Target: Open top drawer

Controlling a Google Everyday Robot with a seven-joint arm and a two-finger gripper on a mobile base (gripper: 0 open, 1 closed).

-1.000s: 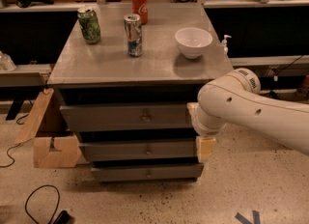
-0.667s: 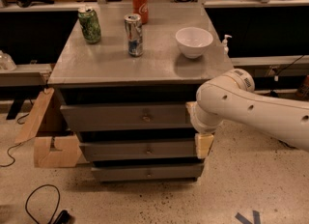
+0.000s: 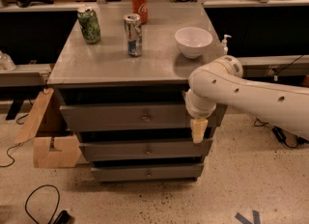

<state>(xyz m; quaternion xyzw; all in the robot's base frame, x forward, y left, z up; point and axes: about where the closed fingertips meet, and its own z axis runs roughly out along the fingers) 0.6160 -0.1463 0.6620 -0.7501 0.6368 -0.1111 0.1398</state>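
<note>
The top drawer [image 3: 111,117] is the widest grey front, just under the grey tabletop [image 3: 96,63], with a small round brassy knob [image 3: 145,117] at its centre. A dark gap shows above the front. Two narrower drawer fronts [image 3: 145,149] sit below it. My gripper [image 3: 198,130] hangs down from the white arm [image 3: 251,97], which comes in from the right. It is in front of the right end of the top drawer's front, low on its edge and well to the right of the knob.
On the tabletop stand a green can [image 3: 89,24], a silver-blue can [image 3: 133,35], a red cola can [image 3: 139,6] and a white bowl [image 3: 193,41]. A cardboard box [image 3: 50,138] leans at the cabinet's left. A cable [image 3: 38,203] lies on the floor.
My gripper has moved in toward the cabinet, to the right end of the top drawer's front. The drawers have not moved.
</note>
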